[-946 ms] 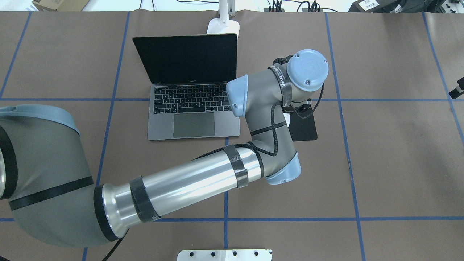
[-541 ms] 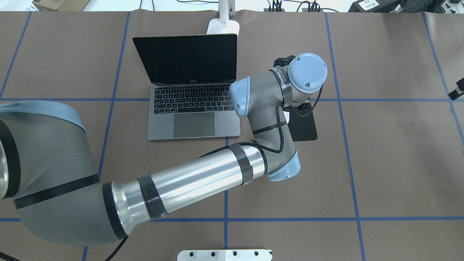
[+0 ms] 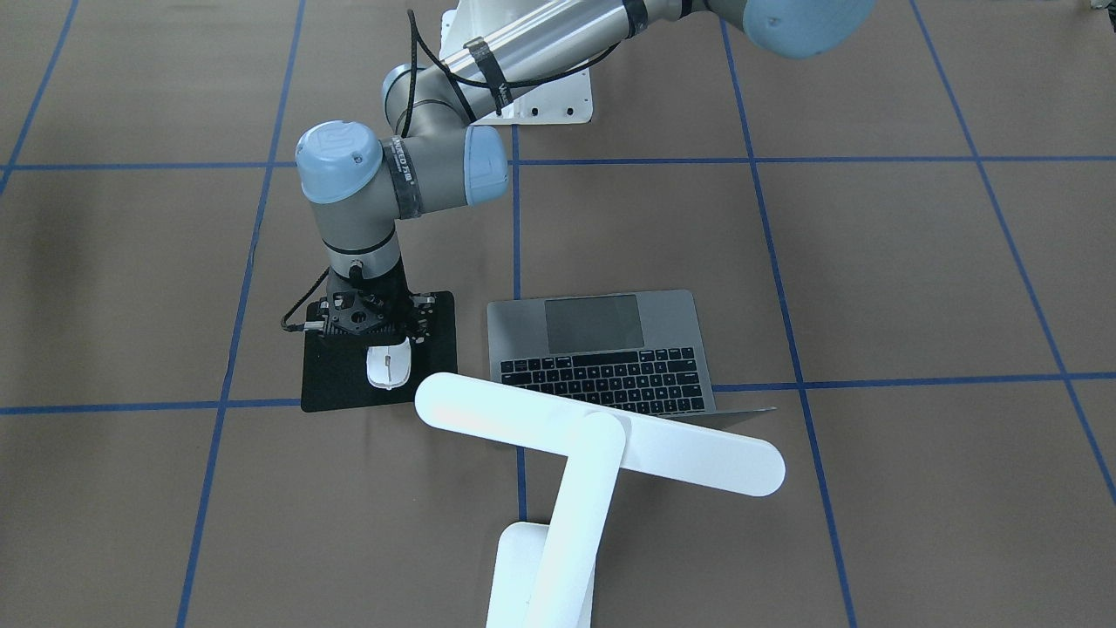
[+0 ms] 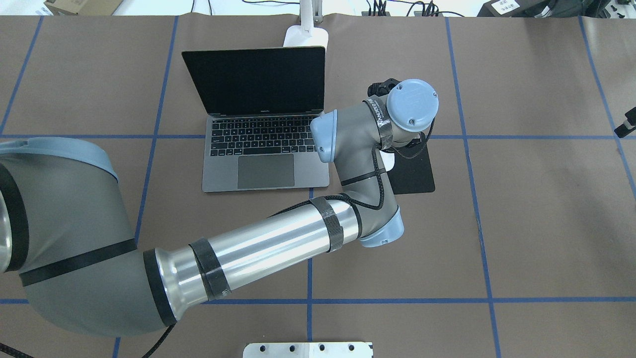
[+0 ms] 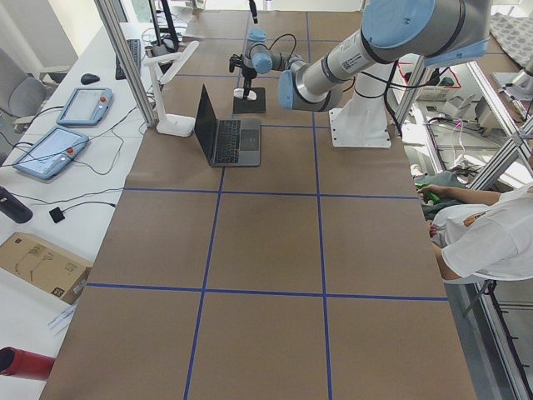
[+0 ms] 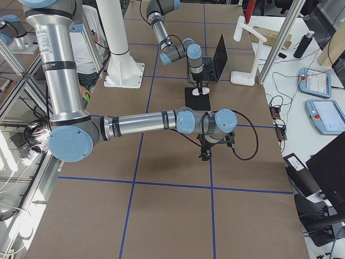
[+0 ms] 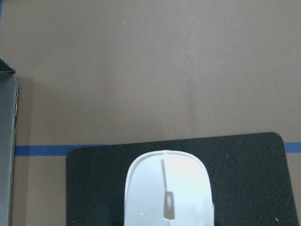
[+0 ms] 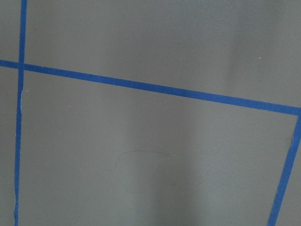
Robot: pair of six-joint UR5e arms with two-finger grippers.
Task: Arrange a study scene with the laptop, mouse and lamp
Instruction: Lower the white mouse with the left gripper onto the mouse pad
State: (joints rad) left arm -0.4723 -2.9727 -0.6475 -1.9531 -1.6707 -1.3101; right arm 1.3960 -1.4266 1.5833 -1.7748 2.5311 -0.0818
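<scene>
The table (image 4: 536,223) is covered in brown and gridded with blue tape. The laptop (image 4: 266,149) is set open near the middle of the edge away from the robot. The lamp (image 3: 602,445) is based behind the laptop at that edge. A black mat (image 3: 432,371), laid just beside the laptop, is under the mouse (image 3: 388,365). The left gripper (image 3: 368,336) holds the mouse, and the right gripper (image 6: 205,155) is held toward the table's right end. The left gripper's fingers are closed on the mouse, and the right gripper's are wide apart.

No legible text, white lettering on the left arm's wrist strap (image 4: 381,122) too blurred to read
</scene>
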